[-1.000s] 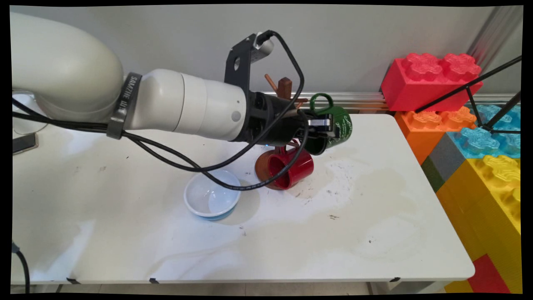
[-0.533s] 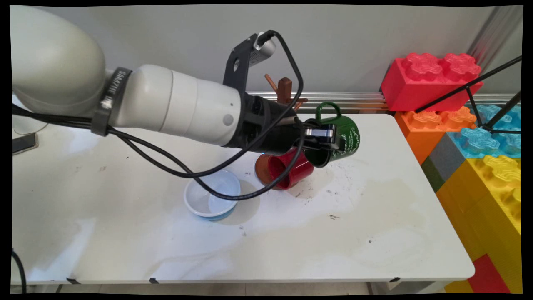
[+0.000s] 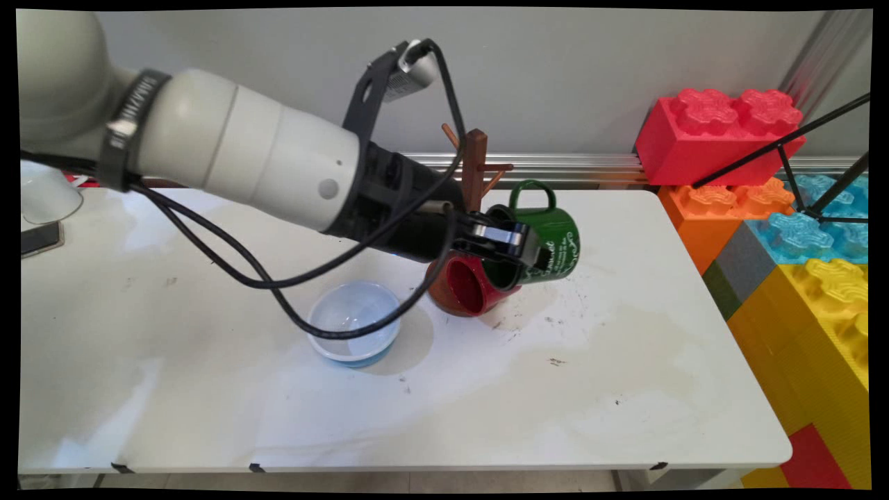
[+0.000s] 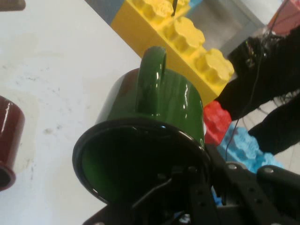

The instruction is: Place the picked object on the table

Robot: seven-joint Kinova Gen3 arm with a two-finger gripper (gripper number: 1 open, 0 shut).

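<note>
Where the arm reaches in over the white table, the gripper has its fingers closed on the rim of a green mug — one finger inside the mouth, the other on the outer wall, as the hand view shows at the lower right of the mug's opening. The mug is held clear of the table, tipped on its side, with the mouth toward the wrist and the handle uppermost. White lettering shows on its side.

Just below the gripper, and partly hidden behind the fingers, a red mug hangs tipped, its open mouth turned toward the camera. In the hand view it appears as a dark red edge well off to the left.

Just behind the gripper a brown wooden mug stand rises upright, the red mug on one of its lower pegs.

Back along the arm from the gripper, under the hanging black cable, a pale blue bowl sits on the table, open side up — apart from both mugs.

Beyond the mug, off the table's end, large toy bricks are stacked in red, orange, blue and yellow.
</note>
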